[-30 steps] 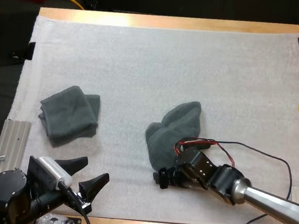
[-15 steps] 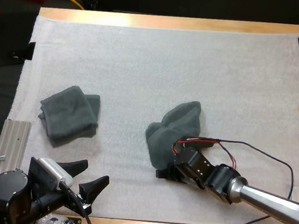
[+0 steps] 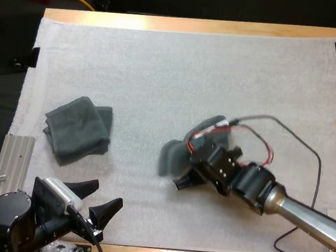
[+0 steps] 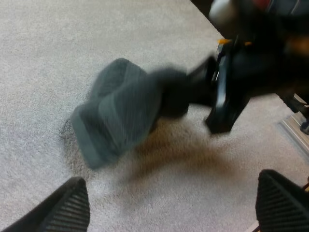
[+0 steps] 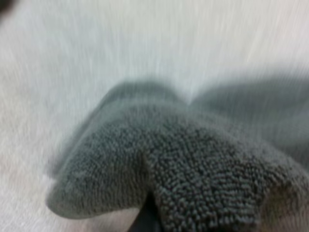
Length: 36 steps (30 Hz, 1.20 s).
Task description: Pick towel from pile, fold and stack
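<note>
A crumpled dark grey-green towel (image 3: 174,155) hangs just above the white mat (image 3: 161,72) right of the middle, with my right gripper (image 3: 183,179) shut on its near edge. Up close, the towel (image 5: 193,169) bunches at the right gripper's fingers. Off to the left a second towel (image 3: 77,129) lies roughly folded on the mat. My left gripper (image 3: 107,193) stands open near the front edge, nothing between its fingers (image 4: 67,208). Seen from there, the lifted towel (image 4: 120,108) droops from the right gripper (image 4: 212,96).
A metal rail (image 3: 16,153) lies along the mat's left front edge. The table's wooden far edge (image 3: 189,25) runs along the back. Bare mat stretches between the two towels.
My right gripper closed on the crumpled towel's near edge and pulled it up and back from the mat. The left arm has not moved.
</note>
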Tool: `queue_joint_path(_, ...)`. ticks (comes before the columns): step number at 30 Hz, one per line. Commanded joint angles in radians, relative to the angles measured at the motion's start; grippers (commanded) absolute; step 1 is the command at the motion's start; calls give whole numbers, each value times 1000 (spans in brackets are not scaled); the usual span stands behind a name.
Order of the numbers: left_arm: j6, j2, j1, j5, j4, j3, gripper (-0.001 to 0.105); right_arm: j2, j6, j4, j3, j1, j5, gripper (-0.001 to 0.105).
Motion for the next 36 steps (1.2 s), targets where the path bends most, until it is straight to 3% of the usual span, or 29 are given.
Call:
queue_joint_path(1, 6, 0, -4, 7, -3, -8, 69, -9, -65, 59, -55, -5, 28, 1)
queue_joint_path(8, 6, 0, -4, 7, -3, -8, 69, -9, -203, 206, -316, -5, 100, 1)
queue_joint_path(15, 6, 0, -4, 7, -3, -8, 69, -8, -220, 369, -495, -5, 90, 1)
queue_joint_path(18, 6, 0, -4, 7, -3, -8, 69, -4, -220, 412, -506, -5, 8, 1)
queue_joint_path(24, 6, 0, -4, 7, -3, -8, 69, 62, -220, 534, -507, -5, -49, 1)
queue_joint_path(36, 4, 0, -4, 45, -3, -8, 69, 243, -266, 624, -503, -5, -215, 1)
